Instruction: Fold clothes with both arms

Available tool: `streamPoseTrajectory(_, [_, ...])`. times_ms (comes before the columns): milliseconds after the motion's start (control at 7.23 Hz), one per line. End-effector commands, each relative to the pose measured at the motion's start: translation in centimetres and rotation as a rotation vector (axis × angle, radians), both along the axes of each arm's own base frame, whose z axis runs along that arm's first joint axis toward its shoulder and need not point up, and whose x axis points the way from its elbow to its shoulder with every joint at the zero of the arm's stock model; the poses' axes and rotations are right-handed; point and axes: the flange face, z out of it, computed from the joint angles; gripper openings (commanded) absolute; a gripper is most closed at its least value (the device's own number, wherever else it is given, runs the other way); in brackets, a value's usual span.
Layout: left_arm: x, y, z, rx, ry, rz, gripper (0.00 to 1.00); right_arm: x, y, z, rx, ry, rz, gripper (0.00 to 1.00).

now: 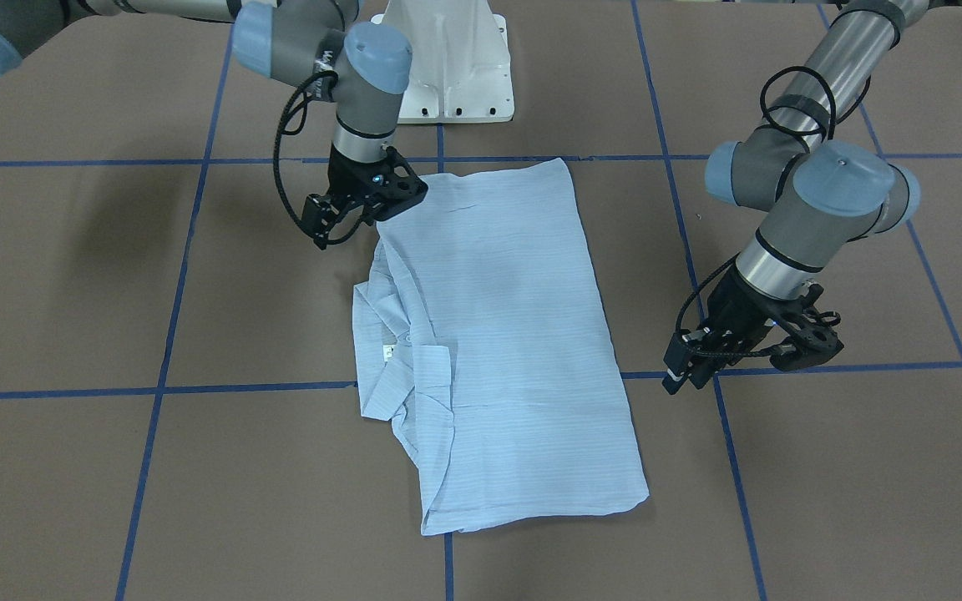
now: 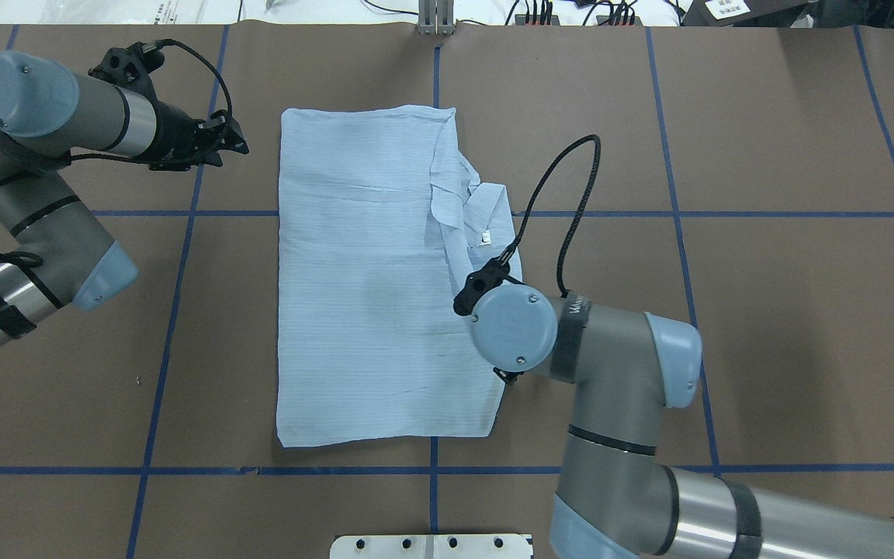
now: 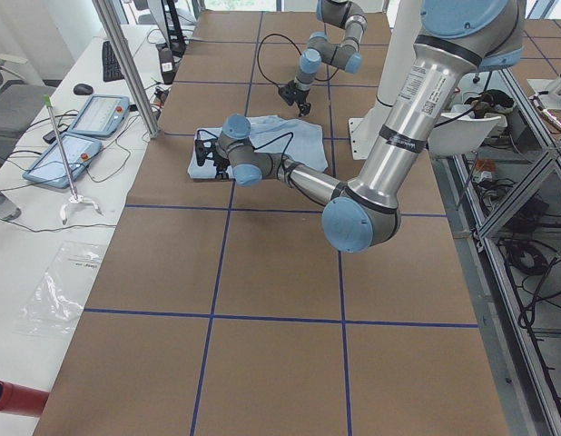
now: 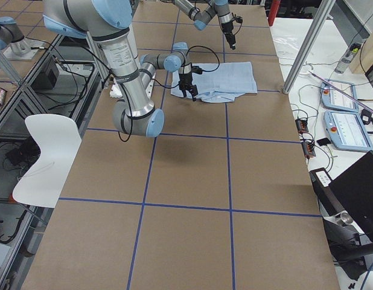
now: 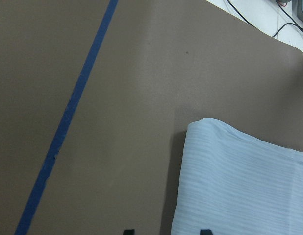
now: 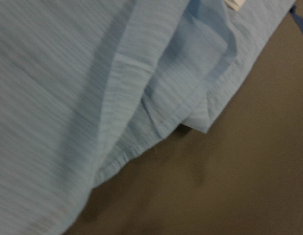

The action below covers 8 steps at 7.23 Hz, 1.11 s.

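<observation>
The pale-blue striped shirt (image 1: pixel 498 334) lies flat on the brown table as a folded rectangle, also seen from overhead (image 2: pixel 362 295). Its collar and white neck label (image 2: pixel 486 237) lie bunched along the edge on my right side. My left gripper (image 1: pixel 731 367) hovers open and empty beside the shirt's far corner on my left side (image 2: pixel 233 144). Its wrist view shows that corner (image 5: pixel 239 186) just ahead of the fingertips. My right gripper (image 1: pixel 326 229) appears open and empty just off the shirt's near right edge. Overhead, my wrist hides it. Its wrist view shows the shirt's folds (image 6: pixel 68 73) and bare table.
The white pedestal base (image 1: pixel 456 67) stands at the table's near edge behind the shirt. Blue tape lines (image 2: pixel 431 470) grid the brown table. Beyond the far edge, a side table carries tablets (image 3: pixel 81 127) and cables. A white chair (image 4: pixel 47 151) stands off the table.
</observation>
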Motion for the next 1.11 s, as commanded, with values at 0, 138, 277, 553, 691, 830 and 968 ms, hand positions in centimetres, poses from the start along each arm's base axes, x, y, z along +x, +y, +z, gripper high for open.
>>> streamPoseTrajectory(0, [0.0, 0.0, -0.1, -0.001, 0.002, 0.0, 0.55, 3.0, 0.4, 1.3, 0.002, 0.01, 0.001, 1.0])
streamPoseTrajectory(138, [0.0, 0.0, -0.1, -0.001, 0.002, 0.0, 0.55, 2.8, 0.4, 0.9, -0.006, -0.002, 0.023, 1.0])
streamPoseTrajectory(277, [0.0, 0.0, -0.1, 0.0, 0.002, -0.002, 0.55, 2.5, 0.5, 0.2, -0.026, -0.034, 0.072, 1.0])
streamPoseTrajectory(553, [-0.1, 0.0, -0.2, 0.0, 0.003, -0.002, 0.56, 1.8, -2.4, -3.9, -0.003, -0.127, 0.128, 1.0])
streamPoseTrajectory(691, [-0.1, 0.1, -0.3, 0.003, 0.005, -0.002, 0.56, -1.1, -4.1, -5.2, -0.002, -0.174, 0.156, 1.0])
streamPoseTrajectory(830, [-0.2, 0.1, -0.4, 0.004, 0.007, -0.001, 0.56, -4.2, -5.7, -5.8, -0.009, -0.181, 0.176, 1.0])
streamPoseTrajectory(968, [-0.2, 0.1, -0.4, 0.004, 0.006, -0.002, 0.56, -5.7, -7.2, -6.7, -0.007, -0.189, 0.188, 1.0])
